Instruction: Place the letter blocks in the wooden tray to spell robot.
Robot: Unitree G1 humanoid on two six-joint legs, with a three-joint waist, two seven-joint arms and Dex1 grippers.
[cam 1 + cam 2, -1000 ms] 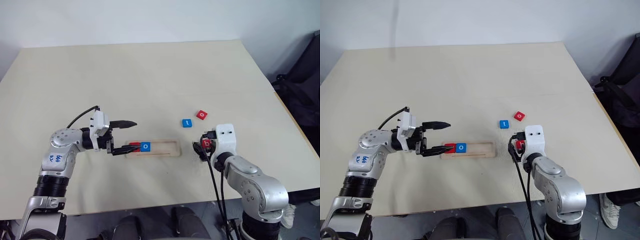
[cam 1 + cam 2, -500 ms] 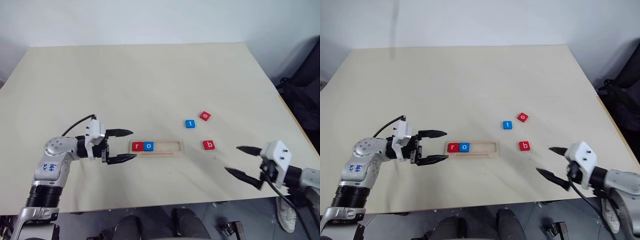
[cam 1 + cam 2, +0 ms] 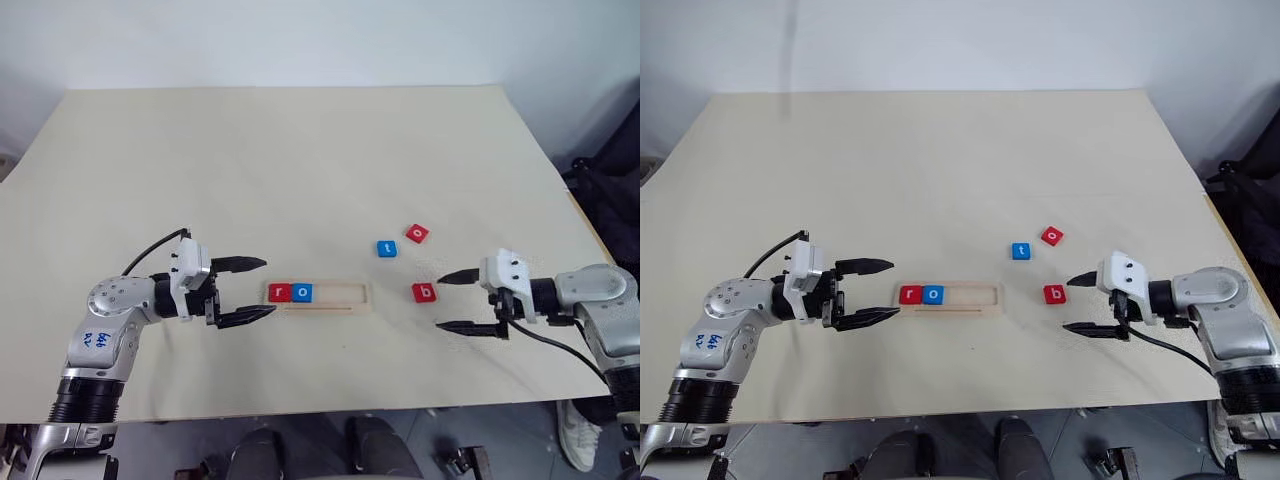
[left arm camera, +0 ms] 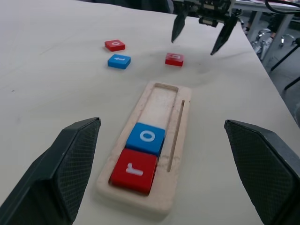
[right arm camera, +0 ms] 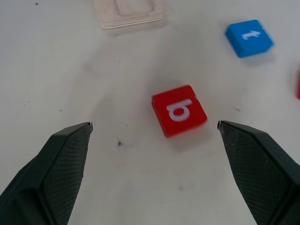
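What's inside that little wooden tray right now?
The wooden tray holds two letter blocks at its left end: a red r and, touching it, a blue o. The rest of the groove is bare wood. Nothing covers it, so nothing is hidden.

red blocks (image 3: 424, 292), blue blocks (image 3: 387, 248), pale tray (image 3: 340, 303)

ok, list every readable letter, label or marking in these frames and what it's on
"r": red block, at the tray's left end.
"o": blue block, beside it in the wooden tray.
"b": red block, on the table right of the tray.
"t": blue block, on the table.
"o": red block, on the table.
Blue handwriting on the left arm: too small to read.
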